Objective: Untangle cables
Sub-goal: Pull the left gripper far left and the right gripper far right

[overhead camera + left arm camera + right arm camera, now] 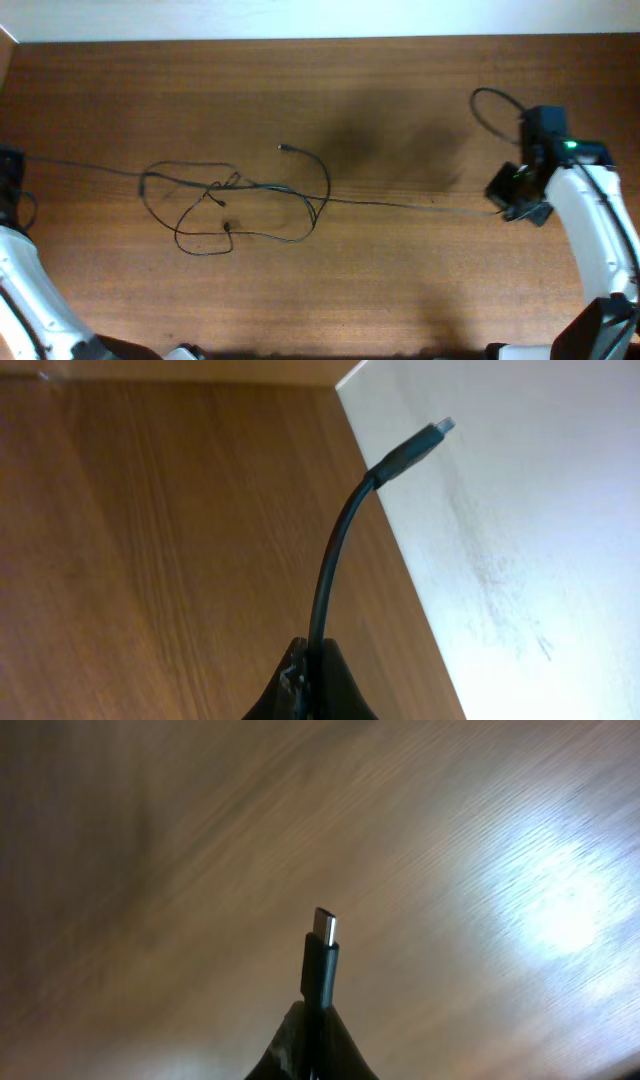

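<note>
The cables (235, 195) lie in a loose knot on the bench (400, 290), left of its middle, with several loops crossing one another. From the knot one strand runs nearly straight to the bench's left edge, where the left tool (312, 678) is. Another strand runs nearly straight to the right tool (313, 1042), near the right side. A free plug (282, 148) lies just beyond the knot on its far side. A second plug (228, 226) sits inside the near loop.

At the left wrist, the left tool is pinched narrow on a cord. The cord rises from between the fingers, bends right and ends in the left plug (420, 445). That plug reaches past the bench's edge, against a pale surface (540, 540).

At the right wrist, the right tool is pinched narrow on a cord just behind the right plug (320, 955). This plug stands nearly upright above the fingers with its metal tip bare. The wood behind it is blurred.
</note>
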Controlling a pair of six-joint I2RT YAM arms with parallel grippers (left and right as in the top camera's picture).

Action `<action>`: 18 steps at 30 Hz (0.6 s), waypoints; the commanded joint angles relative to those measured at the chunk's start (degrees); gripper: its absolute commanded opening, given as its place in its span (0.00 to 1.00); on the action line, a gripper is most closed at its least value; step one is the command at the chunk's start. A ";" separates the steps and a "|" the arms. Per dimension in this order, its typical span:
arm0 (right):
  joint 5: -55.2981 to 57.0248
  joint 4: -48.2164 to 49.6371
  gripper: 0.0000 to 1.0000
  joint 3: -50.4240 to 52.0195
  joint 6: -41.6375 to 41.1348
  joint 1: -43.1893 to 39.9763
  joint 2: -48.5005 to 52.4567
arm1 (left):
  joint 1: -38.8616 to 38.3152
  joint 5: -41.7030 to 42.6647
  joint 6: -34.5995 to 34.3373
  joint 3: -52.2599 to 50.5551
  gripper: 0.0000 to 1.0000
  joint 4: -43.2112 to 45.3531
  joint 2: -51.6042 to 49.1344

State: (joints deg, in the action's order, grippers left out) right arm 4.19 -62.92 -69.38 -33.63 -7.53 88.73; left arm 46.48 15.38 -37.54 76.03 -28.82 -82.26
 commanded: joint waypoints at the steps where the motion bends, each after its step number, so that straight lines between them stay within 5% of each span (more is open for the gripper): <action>1: 10.10 1.38 0.04 -0.22 3.08 -13.33 -0.22 | 0.83 1.57 -0.37 2.99 0.00 0.98 -2.97; 5: -4.92 2.75 0.04 -0.22 2.84 -31.76 -0.20 | 0.52 2.56 -1.46 2.99 0.00 0.83 -4.00; 9: -14.38 3.72 0.12 -0.22 6.32 -34.14 -0.20 | -5.16 13.88 -3.19 2.99 0.00 1.25 -4.00; 11: -25.55 4.83 0.26 -0.22 15.41 -29.94 -0.20 | -11.23 21.18 -3.15 2.99 0.00 2.71 -4.00; 13: -34.01 3.74 0.56 -0.22 24.76 -21.11 -0.20 | -21.84 26.67 -3.15 2.99 0.00 5.75 -4.00; 16: -43.12 3.96 0.79 -0.22 27.36 -7.56 -0.20 | -34.97 30.49 -3.76 2.99 0.00 16.35 -3.98; 18: -51.71 7.41 0.93 -0.17 27.71 0.11 -0.20 | -39.12 34.71 -10.49 2.99 0.00 27.85 -3.69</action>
State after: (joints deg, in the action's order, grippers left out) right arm -35.99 -57.60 -69.36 -8.84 -13.47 88.73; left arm 10.79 42.83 -41.34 77.93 -9.80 -86.61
